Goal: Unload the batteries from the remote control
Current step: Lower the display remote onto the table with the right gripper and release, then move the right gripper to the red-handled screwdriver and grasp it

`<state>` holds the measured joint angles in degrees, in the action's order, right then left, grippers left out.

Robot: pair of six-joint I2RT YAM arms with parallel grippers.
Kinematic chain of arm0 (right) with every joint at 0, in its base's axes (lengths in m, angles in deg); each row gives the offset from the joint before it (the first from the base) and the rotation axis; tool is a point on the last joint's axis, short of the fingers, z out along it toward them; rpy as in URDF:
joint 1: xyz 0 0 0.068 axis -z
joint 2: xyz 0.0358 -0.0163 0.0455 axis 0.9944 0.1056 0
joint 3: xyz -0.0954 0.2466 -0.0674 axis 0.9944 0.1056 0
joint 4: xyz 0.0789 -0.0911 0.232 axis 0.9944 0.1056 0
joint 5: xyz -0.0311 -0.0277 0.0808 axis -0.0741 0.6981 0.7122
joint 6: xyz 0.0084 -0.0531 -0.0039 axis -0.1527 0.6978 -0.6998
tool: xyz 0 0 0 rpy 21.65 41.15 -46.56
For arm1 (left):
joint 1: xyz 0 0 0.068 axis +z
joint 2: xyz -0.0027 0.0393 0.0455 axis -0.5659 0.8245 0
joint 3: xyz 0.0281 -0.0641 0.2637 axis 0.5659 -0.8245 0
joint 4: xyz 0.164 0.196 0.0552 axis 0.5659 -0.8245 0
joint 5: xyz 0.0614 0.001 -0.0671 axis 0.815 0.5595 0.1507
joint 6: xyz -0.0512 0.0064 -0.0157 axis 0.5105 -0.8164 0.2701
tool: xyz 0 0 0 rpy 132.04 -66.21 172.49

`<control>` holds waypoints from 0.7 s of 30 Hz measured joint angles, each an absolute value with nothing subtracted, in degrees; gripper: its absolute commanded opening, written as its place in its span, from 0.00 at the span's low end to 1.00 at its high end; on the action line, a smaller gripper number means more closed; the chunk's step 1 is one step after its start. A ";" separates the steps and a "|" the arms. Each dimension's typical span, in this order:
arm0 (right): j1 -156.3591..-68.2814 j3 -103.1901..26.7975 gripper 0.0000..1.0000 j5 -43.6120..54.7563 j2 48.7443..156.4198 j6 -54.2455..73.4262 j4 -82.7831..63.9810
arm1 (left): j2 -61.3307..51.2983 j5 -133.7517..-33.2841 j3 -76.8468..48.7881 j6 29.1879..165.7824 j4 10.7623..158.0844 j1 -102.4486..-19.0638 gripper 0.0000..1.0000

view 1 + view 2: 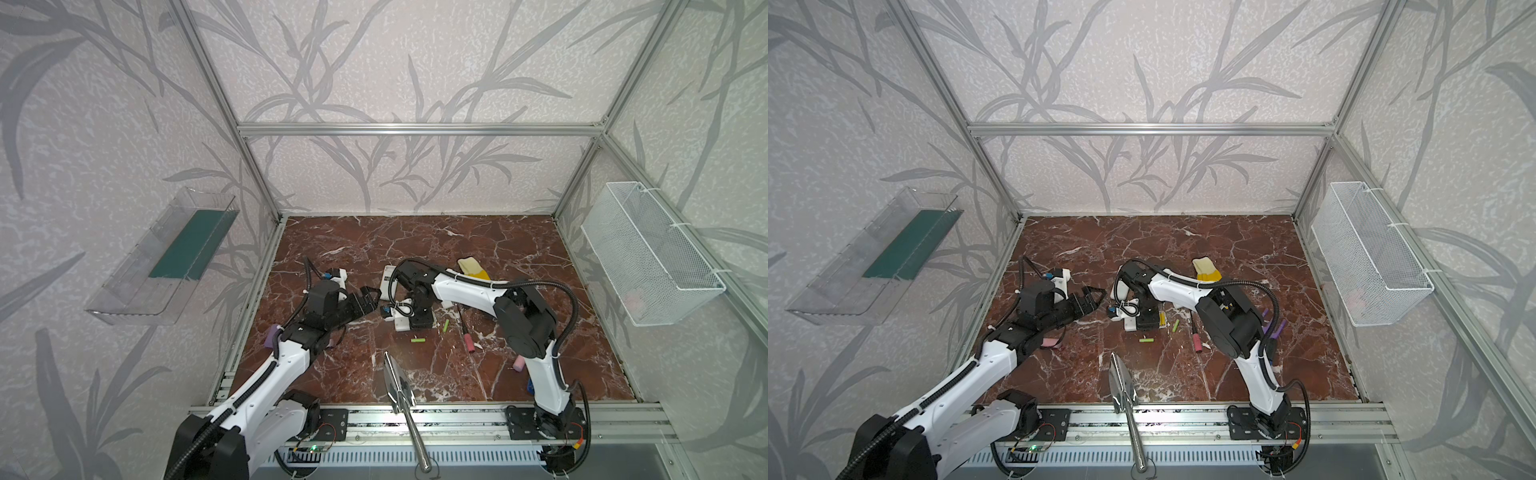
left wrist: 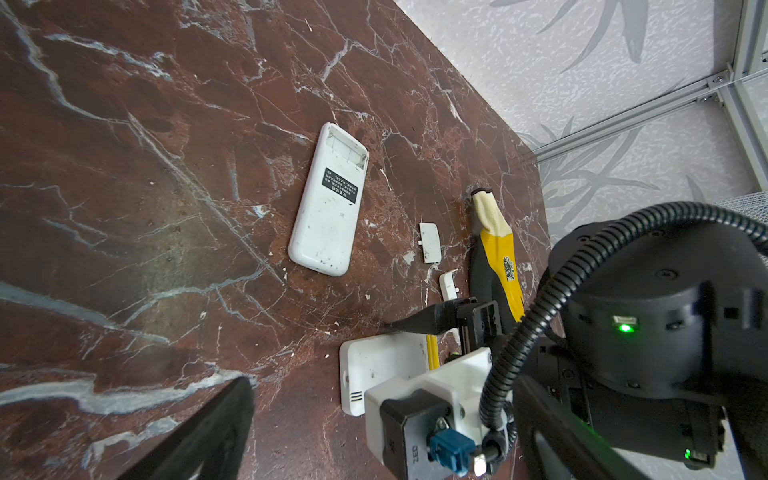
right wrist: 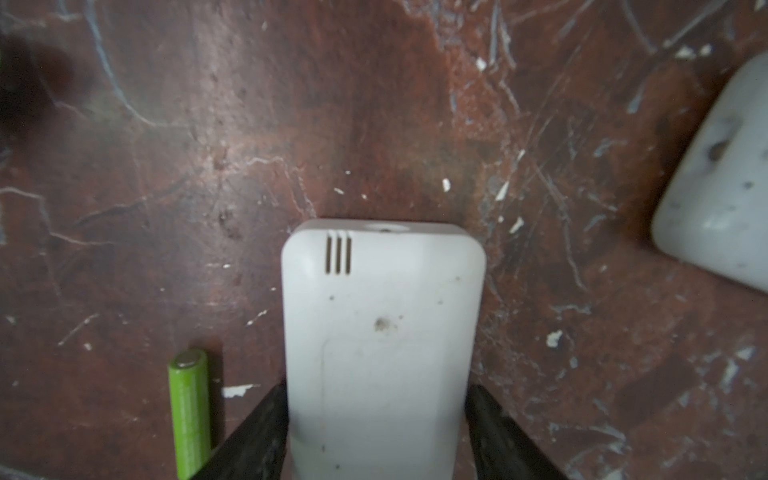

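Right jaws: astride white remote (image 3: 382, 316) flat on counter (image 3: 374, 104), fingers (image 3: 257, 432) against both its sides (gripping or merely resting there, cannot tell). Lime battery (image 3: 189, 411) loose just outside one finger; second lime battery (image 1: 446, 325) close by. Left jaws: spread wide, empty.

Soft, even light fills both top views; their edges bow. The right wrist view is dim and blurry, the counter (image 3: 249, 137) faintly sheened.

Two remotes (image 2: 328, 199), two lime green batteries (image 1: 445, 325), two battery covers (image 2: 430, 243).
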<state>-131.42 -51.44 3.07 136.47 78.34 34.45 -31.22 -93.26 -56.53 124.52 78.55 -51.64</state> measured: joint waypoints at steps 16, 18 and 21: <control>-131.03 -37.00 0.73 3.51 116.27 62.97 22.28 | -30.89 -93.59 -56.53 124.54 78.53 -51.57 1.00; -131.03 -33.26 0.73 1.06 112.36 56.06 18.50 | -30.21 -94.07 -56.51 124.43 78.47 -51.55 1.00; -130.98 -26.55 0.73 -2.83 106.00 45.84 14.34 | -28.66 -95.16 -56.23 124.08 77.83 -51.55 1.00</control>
<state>-130.98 -26.55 -2.83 106.00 45.84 14.34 -28.66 -95.16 -56.23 124.08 77.83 -51.55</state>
